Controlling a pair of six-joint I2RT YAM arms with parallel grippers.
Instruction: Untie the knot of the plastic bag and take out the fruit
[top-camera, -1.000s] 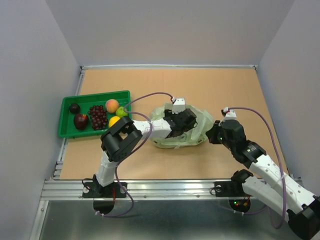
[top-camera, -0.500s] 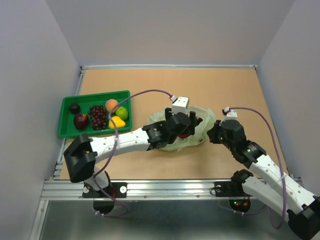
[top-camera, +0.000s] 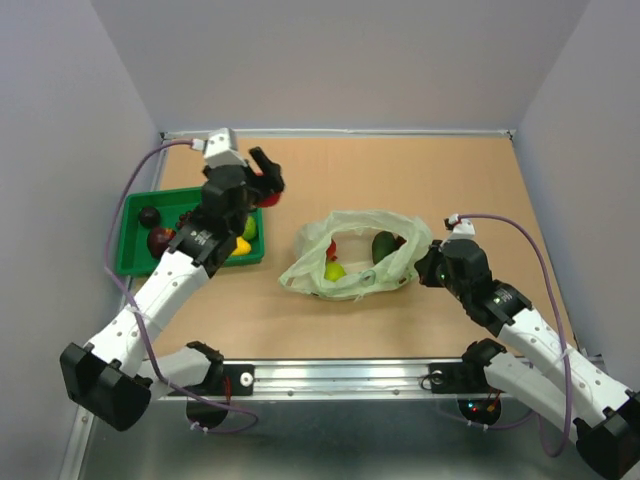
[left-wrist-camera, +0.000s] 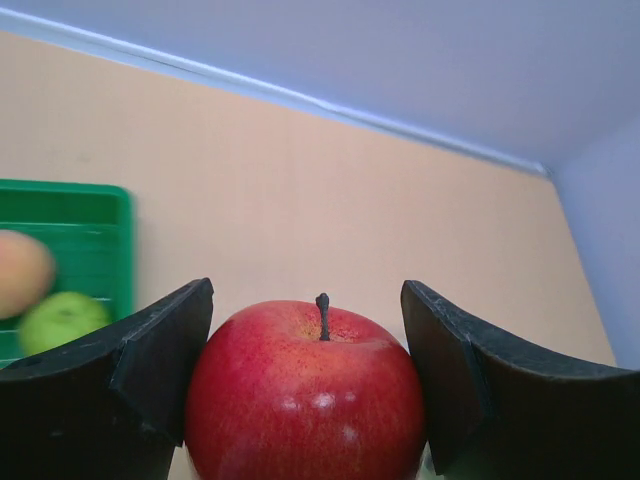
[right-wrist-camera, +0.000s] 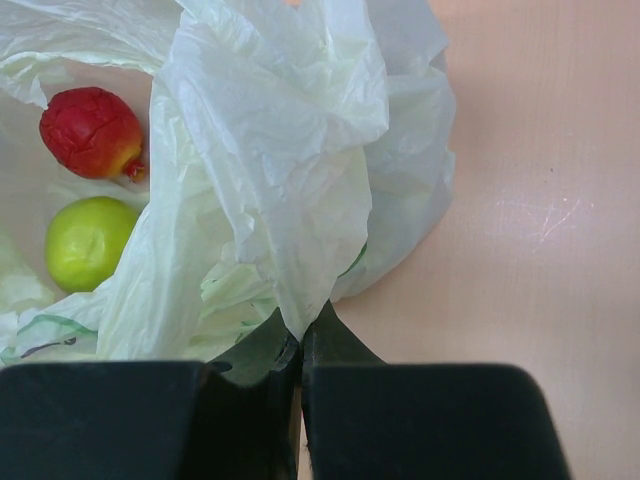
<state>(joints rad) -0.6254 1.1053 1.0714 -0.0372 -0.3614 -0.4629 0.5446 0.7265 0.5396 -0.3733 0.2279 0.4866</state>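
Scanning from left: green tray (top-camera: 135, 262) sits near the counter's (top-camera: 450, 180) left edge. Left tool (top-camera: 266, 180) hangs above the tray's far right corner, clasping the red apple (left-wrist-camera: 305, 395) across its widest girth, stem up. Apple judged firm, smooth, round; probably slippery, so this mid-body hold suits it. Centre: plastic bag (top-camera: 305, 268) lies on the counter, mouth gaping, no knot visible; green apple (top-camera: 333, 270) and avocado (top-camera: 383, 245) inside. Film judged thin, limp, light; best pinched at the rim. Right tool (top-camera: 424, 266) is clenched on that rim. Versus half a second earlier: left tool was down in the bag; now it is over the tray with the apple. Right arm unmoved.
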